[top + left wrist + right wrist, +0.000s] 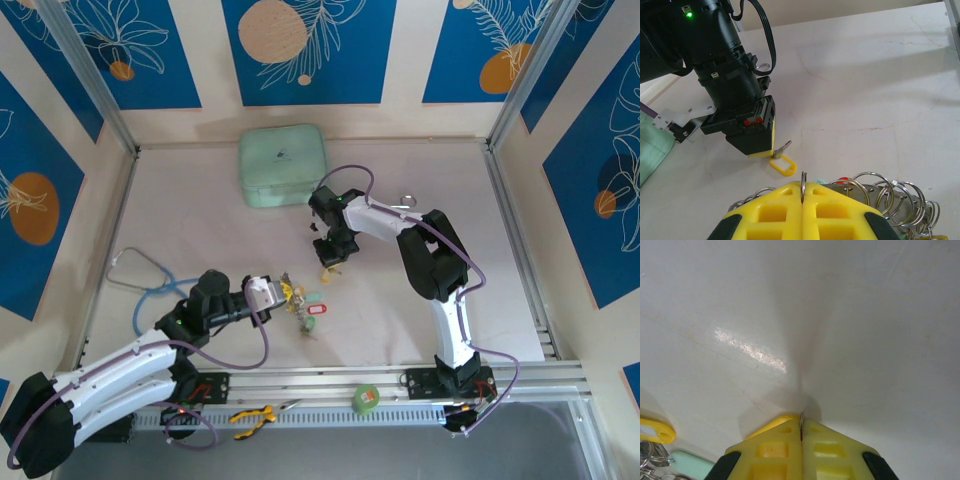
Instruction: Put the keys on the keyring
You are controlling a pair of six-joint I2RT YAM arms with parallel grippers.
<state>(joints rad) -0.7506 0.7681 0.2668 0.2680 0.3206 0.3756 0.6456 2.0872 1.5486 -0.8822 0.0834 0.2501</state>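
Far left on the bench (pixel 200 210), a blue-tubed stethoscope (pixel 140 278), loose and well apart from the keys. Next along, down on the front rail, yellow-handled pliers (pixel 254 415). Above those, the left tool (pixel 283 291), reaching in from the lower left, clamped tight on a thin silvery-gold ring seen edge-on in the left wrist view, by its look the keyring (pixel 803 176), held upright between the yellow pads (pixel 775 212). Just past those pads, a crowd of small split rings (pixel 885 192) bunched around a flat metal piece. Seen from above, the keys (pixel 298 299) heaped right at the left tool's tip near the middle of the bench, with a green tag (pixel 318 297) and a red tag (pixel 314 312) on the heap's right side. Far back, a mint-green case (pixel 281 166) near the rear wall. Right of the heap and just apart from it, the right tool (pixel 765 152), pointing down at the bench, narrowed to a pinch with only a sliver of metal showing between the pads in the right wrist view. Gripped there, a yellow-tagged key (pixel 783 146), poking out beside the fingertip, its yellow tag (pixel 783 165) flat on the bench just below. Unclear whether that key is lifted or touching. Further right on the front rail, a green roll of tape (pixel 366 398).
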